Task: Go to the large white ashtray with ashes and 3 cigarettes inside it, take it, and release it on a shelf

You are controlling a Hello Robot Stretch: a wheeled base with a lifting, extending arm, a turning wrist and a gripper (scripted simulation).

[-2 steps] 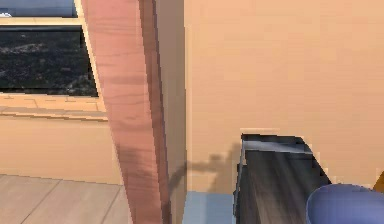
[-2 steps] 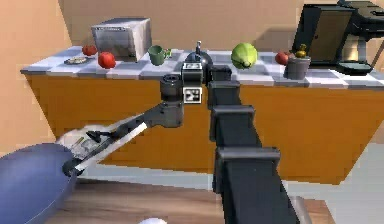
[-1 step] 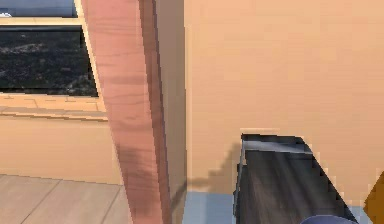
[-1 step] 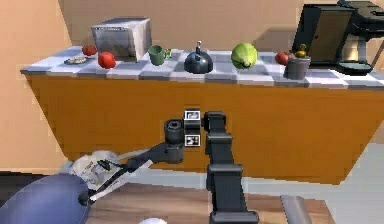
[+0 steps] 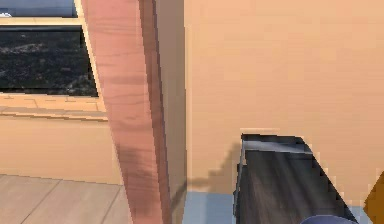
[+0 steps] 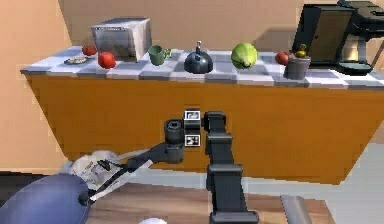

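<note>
Side-on to the counter (image 6: 120,110), arm (image 6: 225,170) stretched out low

Forward view: a wooden post (image 5: 130,100) at 11 o'clock against the wall and a dark table (image 5: 280,185) at 5 o'clock, so I'd guess finding the shelf takes more driving. Arm side view: the arm comes up from 6 o'clock below the counter's top. The fingers (image 6: 140,157) slant down toward 8 o'clock, probably because what I take for the ashtray (image 6: 95,165) sits low there as a pale blob. Can't tell the fingers' state or whether they've got it.
</note>
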